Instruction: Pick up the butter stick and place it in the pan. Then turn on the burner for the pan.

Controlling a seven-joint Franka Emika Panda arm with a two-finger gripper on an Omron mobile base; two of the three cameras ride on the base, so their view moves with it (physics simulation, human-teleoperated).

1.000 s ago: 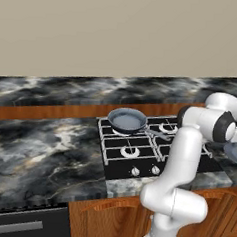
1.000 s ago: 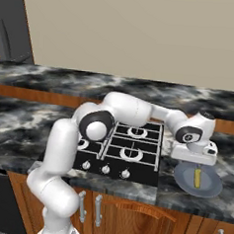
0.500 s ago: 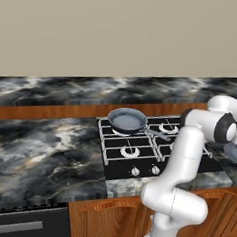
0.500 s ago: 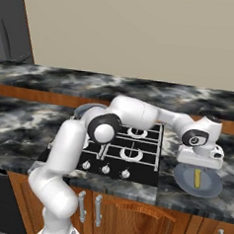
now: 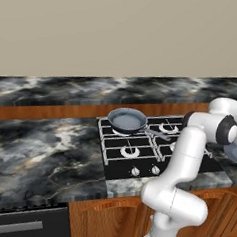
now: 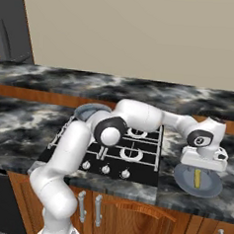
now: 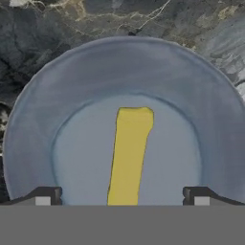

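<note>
Butter stick [image 7: 129,155] lies flat mid-plate [image 7: 62,95] on the counter right of the cooktop [image 6: 116,161], pan [image 5: 126,120] well apart. My gripper [image 7: 122,196] hovers above, jaws fully spread, empty. Stick's long axis runs between my fingertips [image 7: 45,196]; best descend centred, close across the narrow sides.

The dark marbled countertop [image 6: 30,118] has a black cooktop [image 5: 153,153] set into it; right of that sits a blue-grey plate [image 6: 210,187]; the pan [image 5: 126,120] sits on the cooktop's back-left grate.
</note>
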